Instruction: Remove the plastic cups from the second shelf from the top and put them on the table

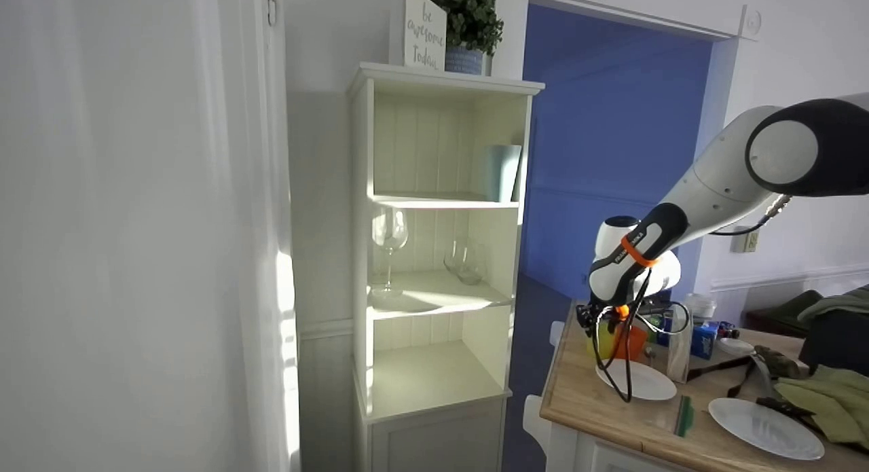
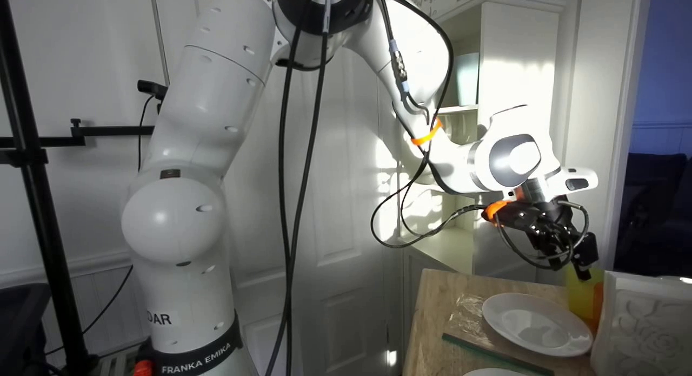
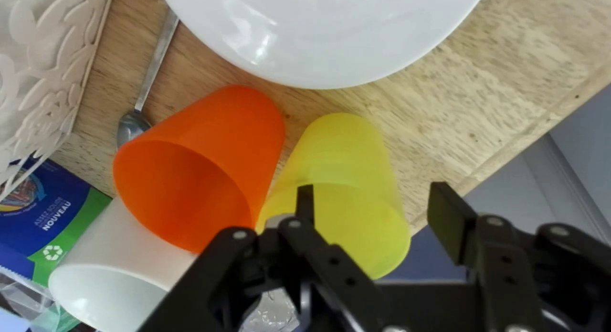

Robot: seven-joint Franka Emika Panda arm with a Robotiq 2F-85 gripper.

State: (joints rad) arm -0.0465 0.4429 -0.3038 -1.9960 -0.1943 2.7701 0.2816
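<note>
In an exterior view, at left, stood a tall, white-painted, open-fronted cabinet (image 1: 424,142) with a grooved back; its second shelf from the top (image 1: 445,297), a flat white board, bore a clear stemmed glass (image 1: 390,234) with a rounded bowl and, farther right, more thin, clear glassware (image 1: 468,265). Right of it spread the light wood-topped table (image 1: 567,390), its grain streaky, with a glossy, round white plate (image 1: 652,382) near its left edge and another round white plate (image 1: 767,428) by its front edge. In the wrist view, again from the left, came a white openwork piece (image 3: 43,50) with cut-out leaf shapes, a smooth, tapered white cup (image 3: 138,243) and a shiny metal spoon (image 3: 155,67). Next stood the smooth, opaque orange plastic cup (image 3: 238,126) and, just beside it, the smooth yellow plastic cup (image 3: 343,150), nearer the table edge that ran diagonally at right. Both tapered, round cups were on the table beside the plate, upright, wide mouths up and narrower bases down, long axes near vertical; seen from the wrist, the orange mouth faced lower left, the yellow one the bottom. The black two-fingered gripper (image 3: 373,207) was spread wide and gripped nothing: one finger overlapped the yellow cup, contact impossible to tell, and the other stood clear of its right side.
</note>
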